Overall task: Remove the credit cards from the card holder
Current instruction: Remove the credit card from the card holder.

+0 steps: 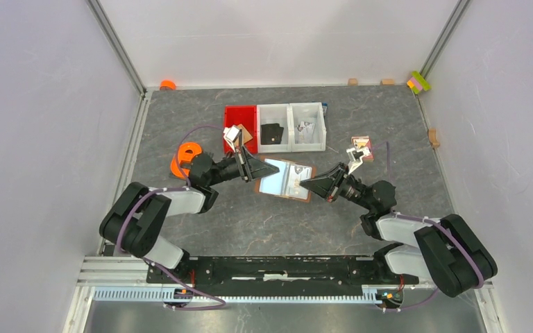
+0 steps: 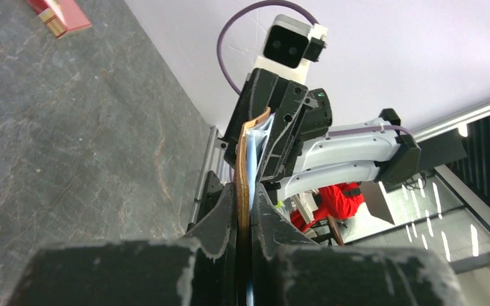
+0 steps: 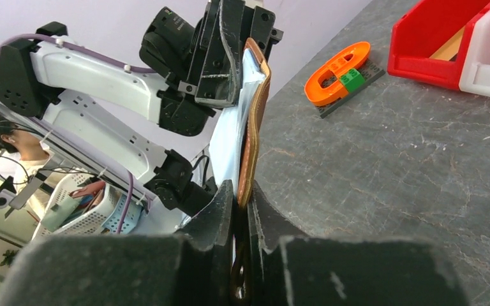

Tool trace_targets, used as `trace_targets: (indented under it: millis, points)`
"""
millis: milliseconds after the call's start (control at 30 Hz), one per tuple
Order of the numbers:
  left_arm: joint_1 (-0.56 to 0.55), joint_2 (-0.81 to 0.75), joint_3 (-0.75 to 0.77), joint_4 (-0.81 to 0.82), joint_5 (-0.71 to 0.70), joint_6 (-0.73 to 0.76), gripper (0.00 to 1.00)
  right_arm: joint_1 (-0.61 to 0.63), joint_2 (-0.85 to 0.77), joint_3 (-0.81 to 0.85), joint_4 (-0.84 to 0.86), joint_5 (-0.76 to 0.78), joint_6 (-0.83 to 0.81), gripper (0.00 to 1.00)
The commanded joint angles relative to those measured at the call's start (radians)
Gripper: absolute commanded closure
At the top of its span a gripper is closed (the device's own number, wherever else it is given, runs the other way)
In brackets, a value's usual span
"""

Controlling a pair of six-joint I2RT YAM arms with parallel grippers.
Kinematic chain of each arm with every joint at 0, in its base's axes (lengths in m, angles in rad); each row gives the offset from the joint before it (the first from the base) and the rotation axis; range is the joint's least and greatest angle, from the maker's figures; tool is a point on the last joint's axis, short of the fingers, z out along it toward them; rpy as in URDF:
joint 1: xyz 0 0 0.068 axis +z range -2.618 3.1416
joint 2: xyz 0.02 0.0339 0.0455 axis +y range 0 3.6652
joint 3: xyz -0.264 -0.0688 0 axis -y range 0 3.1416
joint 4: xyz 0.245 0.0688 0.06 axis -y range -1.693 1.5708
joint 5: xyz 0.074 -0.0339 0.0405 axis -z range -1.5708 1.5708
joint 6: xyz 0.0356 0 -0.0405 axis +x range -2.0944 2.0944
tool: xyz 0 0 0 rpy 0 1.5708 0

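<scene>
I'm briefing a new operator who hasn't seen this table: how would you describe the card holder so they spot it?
Find the red bin at the far side of the table. Just nearer, mid-table, the left gripper and right gripper each pinch one edge of the card holder. It is the only brown-rimmed piece with pale blue lining.

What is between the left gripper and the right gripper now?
The open card holder spans the gap: the left gripper is shut on one edge, the right gripper on the opposite edge. The top external view shows it best.
</scene>
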Motion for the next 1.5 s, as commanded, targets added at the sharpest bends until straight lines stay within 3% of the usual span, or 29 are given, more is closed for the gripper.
trace_targets:
  millis: [0,133,300,467,667,767,967,1267,1467]
  points:
    - [0.004,-0.115,0.014,-0.295,-0.097,0.194,0.89,-0.002,-0.025,0.005,-0.051,0.013,-0.062,0.93]
    - [-0.003,-0.285,0.078,-0.861,-0.361,0.471,0.76,-0.008,-0.024,0.013,-0.11,0.025,-0.086,0.99]
    - [-0.005,-0.391,0.104,-1.09,-0.568,0.55,0.64,-0.024,-0.013,0.011,-0.143,0.041,-0.092,1.0]
    - [-0.031,-0.447,0.108,-1.088,-0.554,0.595,0.69,-0.044,0.003,0.026,-0.268,0.075,-0.131,1.0]
    - [-0.13,-0.334,0.16,-0.946,-0.322,0.631,0.79,-0.048,0.026,0.025,-0.226,0.049,-0.101,1.0]
    - [-0.191,-0.248,0.209,-0.939,-0.262,0.65,0.78,-0.048,0.032,0.024,-0.213,0.04,-0.093,1.0]
    - [-0.203,-0.172,0.226,-0.917,-0.225,0.639,0.68,-0.047,0.055,0.023,-0.132,-0.004,-0.039,1.0]
    - [-0.203,-0.122,0.236,-0.862,-0.156,0.602,0.68,-0.047,0.132,0.017,0.074,-0.067,0.1,1.0]
    - [-0.203,-0.113,0.233,-0.812,-0.111,0.579,0.69,-0.035,0.155,0.025,0.091,-0.079,0.113,1.0]
